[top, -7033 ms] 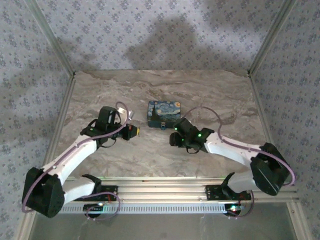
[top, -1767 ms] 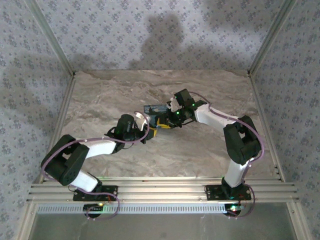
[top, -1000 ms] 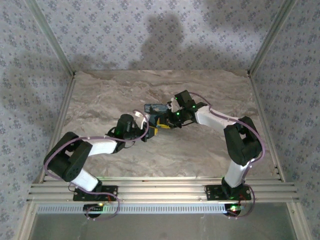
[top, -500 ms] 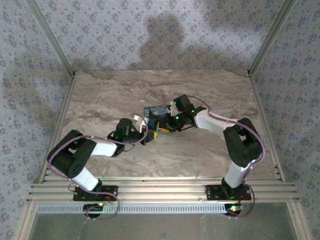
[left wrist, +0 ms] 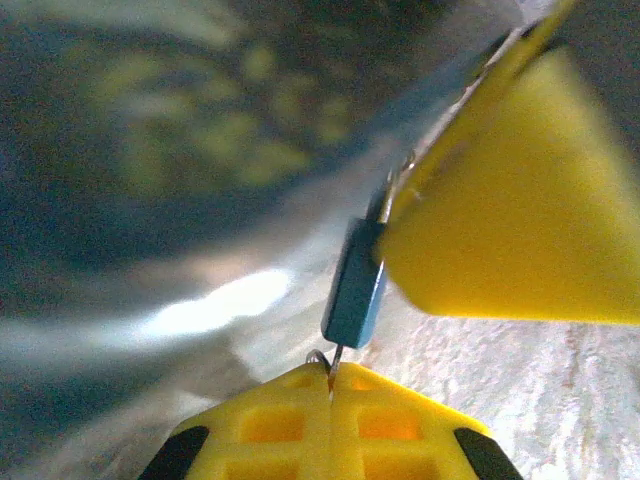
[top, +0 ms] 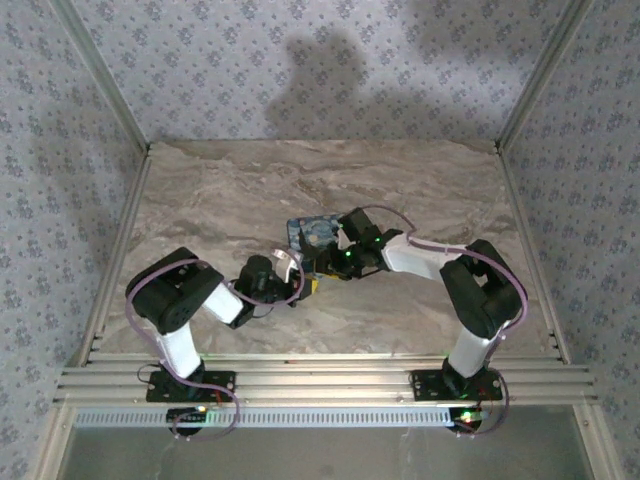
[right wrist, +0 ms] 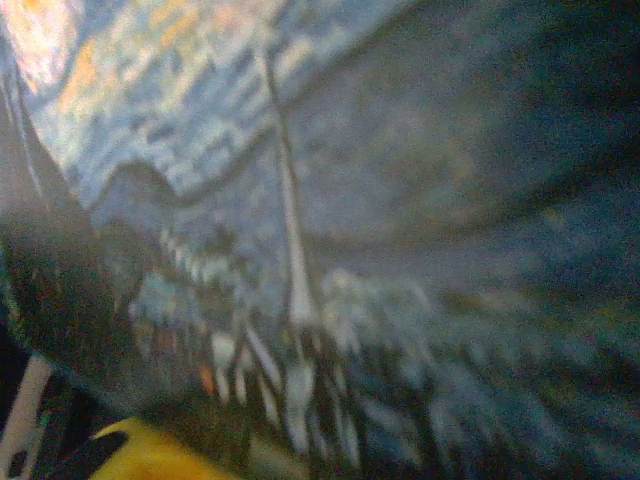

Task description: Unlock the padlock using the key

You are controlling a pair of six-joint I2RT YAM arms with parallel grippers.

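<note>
The key [left wrist: 354,285] is being pinched by its thin end between the closed yellow pads of the left gripper [left wrist: 330,385], just in front of the padlock [top: 312,232]. The padlock is being seen near the middle of the marbled table [top: 200,200]. The right gripper [top: 322,260] is being held close against the padlock; its jaws are standing partly open.
</note>
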